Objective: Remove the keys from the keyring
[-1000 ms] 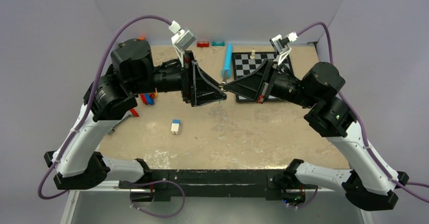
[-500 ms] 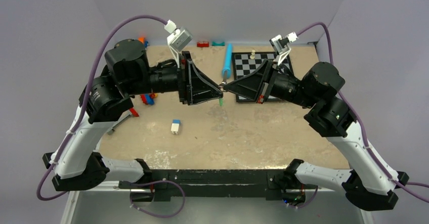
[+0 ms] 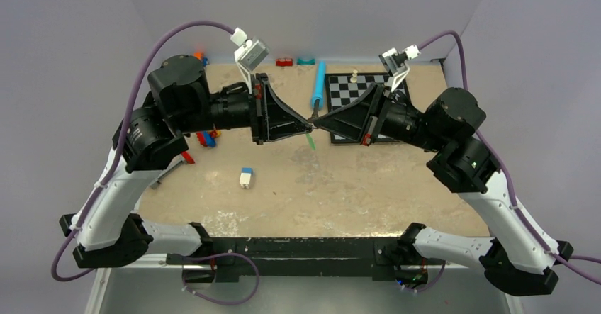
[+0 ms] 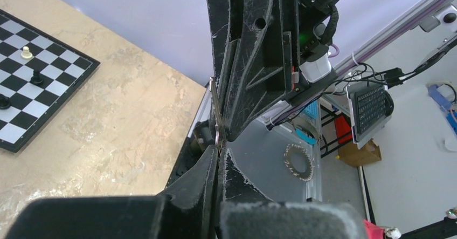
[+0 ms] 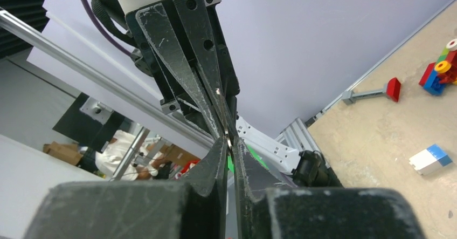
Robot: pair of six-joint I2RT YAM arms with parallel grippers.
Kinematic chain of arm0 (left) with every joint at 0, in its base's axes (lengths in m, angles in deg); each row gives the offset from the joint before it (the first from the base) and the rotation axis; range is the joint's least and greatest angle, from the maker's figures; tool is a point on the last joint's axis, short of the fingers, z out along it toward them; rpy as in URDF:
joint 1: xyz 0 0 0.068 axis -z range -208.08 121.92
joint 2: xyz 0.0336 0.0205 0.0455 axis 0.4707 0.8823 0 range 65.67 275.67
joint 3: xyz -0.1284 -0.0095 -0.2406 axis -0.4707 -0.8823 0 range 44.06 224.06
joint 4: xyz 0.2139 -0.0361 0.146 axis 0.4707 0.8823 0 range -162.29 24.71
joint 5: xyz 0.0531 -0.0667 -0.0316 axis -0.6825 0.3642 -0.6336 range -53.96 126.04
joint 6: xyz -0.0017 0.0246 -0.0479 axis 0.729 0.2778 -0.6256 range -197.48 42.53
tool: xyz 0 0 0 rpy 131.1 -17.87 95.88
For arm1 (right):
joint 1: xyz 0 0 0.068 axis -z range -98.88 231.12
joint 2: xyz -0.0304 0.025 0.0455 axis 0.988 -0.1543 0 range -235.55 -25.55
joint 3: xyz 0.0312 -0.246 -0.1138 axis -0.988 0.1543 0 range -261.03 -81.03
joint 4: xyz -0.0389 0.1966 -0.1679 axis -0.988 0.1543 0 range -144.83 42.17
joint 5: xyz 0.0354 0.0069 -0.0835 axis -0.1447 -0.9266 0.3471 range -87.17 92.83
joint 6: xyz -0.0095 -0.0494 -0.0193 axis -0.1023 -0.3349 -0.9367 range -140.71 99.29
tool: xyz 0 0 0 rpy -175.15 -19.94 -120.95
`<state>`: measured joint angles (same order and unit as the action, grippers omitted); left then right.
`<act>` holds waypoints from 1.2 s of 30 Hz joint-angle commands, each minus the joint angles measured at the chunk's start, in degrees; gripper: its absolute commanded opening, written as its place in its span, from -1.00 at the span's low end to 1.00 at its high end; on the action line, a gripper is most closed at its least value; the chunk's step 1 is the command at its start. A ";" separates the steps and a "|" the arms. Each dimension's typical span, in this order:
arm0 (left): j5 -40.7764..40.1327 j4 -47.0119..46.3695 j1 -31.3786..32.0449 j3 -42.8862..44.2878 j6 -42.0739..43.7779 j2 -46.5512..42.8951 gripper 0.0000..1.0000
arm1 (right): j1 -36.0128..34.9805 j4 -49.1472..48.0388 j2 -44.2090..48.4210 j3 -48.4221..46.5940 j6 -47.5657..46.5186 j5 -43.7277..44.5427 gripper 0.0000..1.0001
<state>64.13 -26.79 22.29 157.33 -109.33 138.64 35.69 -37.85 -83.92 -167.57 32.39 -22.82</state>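
Both grippers meet tip to tip in the air over the middle of the table. The left gripper [image 3: 310, 122] [image 4: 219, 149] is shut on the thin silver keyring [image 4: 216, 115], which sticks up from its tips along the right arm's finger. The right gripper [image 3: 317, 124] [image 5: 230, 141] has its fingers a narrow slit apart, with the keyring [image 5: 229, 140] seen edge-on between the tips. The keys show as a green flat piece [image 3: 310, 142] hanging just below the meeting tips. That green piece [image 5: 232, 163] also shows through the slit in the right wrist view.
A chessboard [image 3: 347, 87] with a few pieces lies at the back right, and a blue cylinder [image 3: 318, 87] lies beside it. A blue-and-white block [image 3: 246, 177] sits front left. Coloured bricks [image 3: 206, 138] lie under the left arm.
The left gripper has closed from half open onto the keyring. The green key now slants down to the right below the tips. The right fingers have parted slightly.
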 commanded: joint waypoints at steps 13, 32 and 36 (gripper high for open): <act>-1.15 -16.78 0.08 -11.78 -8.65 -5.83 -1.00 | -0.28 -5.28 0.52 1.02 1.21 0.31 -0.58; -11.64 -28.02 0.08 -22.45 -16.52 -11.40 -1.00 | -0.27 -12.30 2.77 7.87 5.67 0.85 -1.00; -13.77 -31.93 0.16 -25.24 -19.06 -12.18 -1.00 | -0.26 -13.22 2.99 8.57 6.11 1.38 -1.00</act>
<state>56.22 -49.52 22.72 133.86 -125.70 127.60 35.78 -48.26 -82.12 -159.68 36.57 -20.85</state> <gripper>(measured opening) 0.018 0.014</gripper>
